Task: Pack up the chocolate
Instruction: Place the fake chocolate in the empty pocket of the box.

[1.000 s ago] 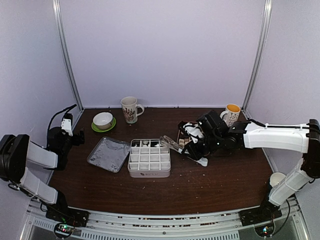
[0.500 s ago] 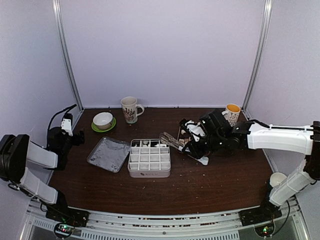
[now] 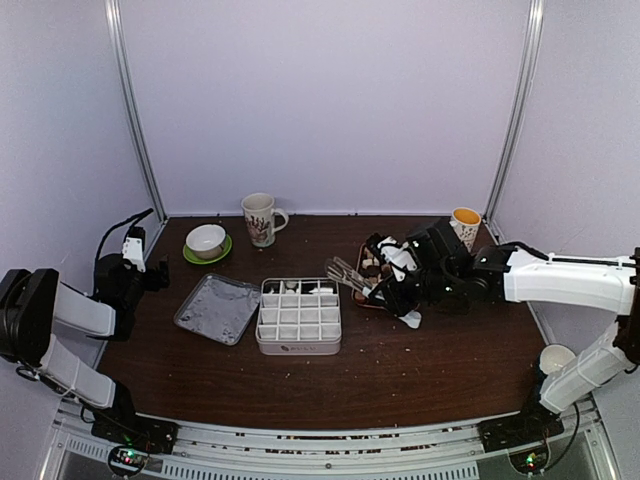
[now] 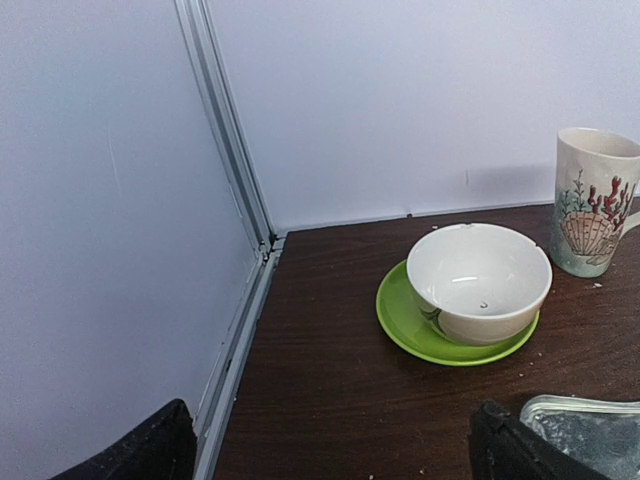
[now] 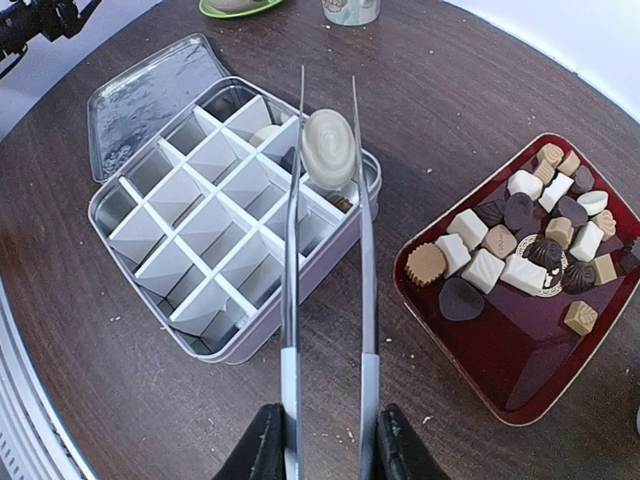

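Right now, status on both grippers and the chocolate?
Left gripper open, empty, parked by the bowl. Right gripper shut on tongs, cream chocolate pinched a little back from their tips, at the divided box corner. Nothing blocking the cells.

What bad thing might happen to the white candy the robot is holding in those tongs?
1. The smooth oval white chocolate is pinched between the arms of the thin metal tongs, a little back from the tips, that the right gripper squeezes. It might slip out and land on the table.
2. It hangs near the far corner of the divided tin, where some cells already hold pieces. If let go there, it may drop onto another chocolate, not into an empty cell.
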Robot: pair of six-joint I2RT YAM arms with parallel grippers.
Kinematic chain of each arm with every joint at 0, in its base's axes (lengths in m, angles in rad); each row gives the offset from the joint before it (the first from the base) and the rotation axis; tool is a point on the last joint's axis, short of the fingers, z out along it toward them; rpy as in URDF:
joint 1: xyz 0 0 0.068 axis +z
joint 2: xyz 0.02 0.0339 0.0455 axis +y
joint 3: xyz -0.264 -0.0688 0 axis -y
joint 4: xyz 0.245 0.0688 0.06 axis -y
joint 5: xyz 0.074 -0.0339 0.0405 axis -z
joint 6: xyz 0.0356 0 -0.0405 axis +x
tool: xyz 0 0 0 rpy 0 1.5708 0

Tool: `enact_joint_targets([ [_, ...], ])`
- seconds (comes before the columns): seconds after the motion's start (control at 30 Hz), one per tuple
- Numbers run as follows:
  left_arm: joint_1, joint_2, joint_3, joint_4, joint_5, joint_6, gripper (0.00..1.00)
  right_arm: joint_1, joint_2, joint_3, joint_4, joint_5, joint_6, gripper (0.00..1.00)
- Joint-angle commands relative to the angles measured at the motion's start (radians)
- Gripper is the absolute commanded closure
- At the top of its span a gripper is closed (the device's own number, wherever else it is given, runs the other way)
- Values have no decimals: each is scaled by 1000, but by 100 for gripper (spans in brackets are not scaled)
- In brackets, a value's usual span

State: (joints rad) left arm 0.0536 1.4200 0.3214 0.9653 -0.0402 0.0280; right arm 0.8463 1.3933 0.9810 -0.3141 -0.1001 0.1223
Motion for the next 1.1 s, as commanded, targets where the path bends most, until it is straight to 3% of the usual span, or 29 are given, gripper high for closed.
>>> enact_joint_targets([
  [0.0, 7, 5, 19, 25, 11, 4, 2, 4, -49, -25, 63, 64, 20, 71],
  [0.4, 7, 5, 19, 27, 11, 4, 2, -13, -133, -120, 52, 168, 109, 71],
  [0.7, 7, 5, 19, 27, 10, 4, 2, -63, -213, -123, -135, 170, 90, 73],
  [1.07, 7, 5, 19, 26, 11, 4, 2, -125, -189, -129, -158, 75, 175, 76],
])
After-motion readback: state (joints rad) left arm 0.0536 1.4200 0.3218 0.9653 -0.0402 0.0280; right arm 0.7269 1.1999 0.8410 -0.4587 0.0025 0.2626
